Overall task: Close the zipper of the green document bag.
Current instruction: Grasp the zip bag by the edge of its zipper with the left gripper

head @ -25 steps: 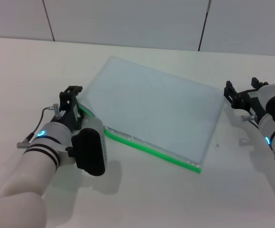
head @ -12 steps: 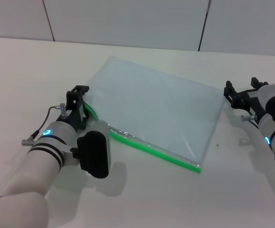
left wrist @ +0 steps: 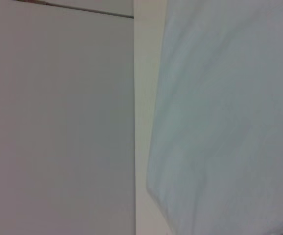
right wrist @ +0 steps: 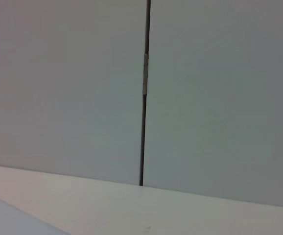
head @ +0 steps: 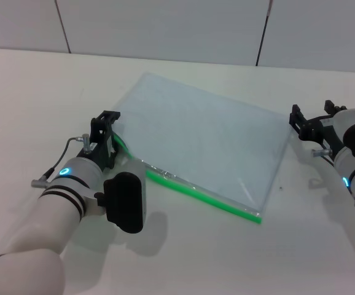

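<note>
A white table (head: 183, 258) fills the scene, with a pale grey panelled wall (head: 165, 27) behind it at twelve o'clock. Near the middle lies the green document bag (head: 202, 138), a flat translucent blue-grey pouch turned at a slant, its far corner toward eleven o'clock and its near corner toward five o'clock.

The zipper (head: 202, 193), a thin bright green strip, runs along the bag's near long edge, from about nine o'clock of the bag down to its five o'clock corner. Toward its nine o'clock end the strip lifts off the table and bows upward a little. I cannot make out the slider.

The left gripper (head: 108, 140) sits at that nine o'clock end of the zipper, its black fingers pressed against the raised green strip. Whether they are spread or pinching the strip I cannot tell. Its white arm reaches in from seven o'clock. The left wrist view shows only the pouch's pale surface (left wrist: 229, 112) beside bare table and the grey wall, with a sliver of green at one corner.

The right gripper (head: 301, 121) rests at three o'clock, just beside the bag's short edge and apart from it. Its fingers are spread.

Open table lies on every side of the bag: a wide band at six o'clock in front of the zipper, and more at nine and twelve o'clock.
</note>
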You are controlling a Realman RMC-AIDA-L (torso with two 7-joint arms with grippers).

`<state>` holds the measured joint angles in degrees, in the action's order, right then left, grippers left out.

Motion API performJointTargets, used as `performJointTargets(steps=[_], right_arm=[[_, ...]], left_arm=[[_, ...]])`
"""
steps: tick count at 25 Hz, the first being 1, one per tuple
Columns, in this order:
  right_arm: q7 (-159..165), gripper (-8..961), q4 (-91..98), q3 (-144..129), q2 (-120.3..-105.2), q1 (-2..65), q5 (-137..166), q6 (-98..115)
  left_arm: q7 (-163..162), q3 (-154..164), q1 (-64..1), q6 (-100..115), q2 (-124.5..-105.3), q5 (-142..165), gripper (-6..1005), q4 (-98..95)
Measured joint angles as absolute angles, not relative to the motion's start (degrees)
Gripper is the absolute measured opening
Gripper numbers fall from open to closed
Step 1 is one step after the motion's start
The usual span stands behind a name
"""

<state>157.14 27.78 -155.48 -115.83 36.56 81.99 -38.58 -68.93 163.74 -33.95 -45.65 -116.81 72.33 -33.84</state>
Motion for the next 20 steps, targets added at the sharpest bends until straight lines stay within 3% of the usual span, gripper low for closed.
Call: performJointTargets(steps=[20], right_arm=[[157.14,711,27.77,-155.48,-115.83,36.56,82.04,-38.58]], left_arm=[[-66.98,163.74,-33.88,-44.19,-116.89,75.16,449,-34.62]])
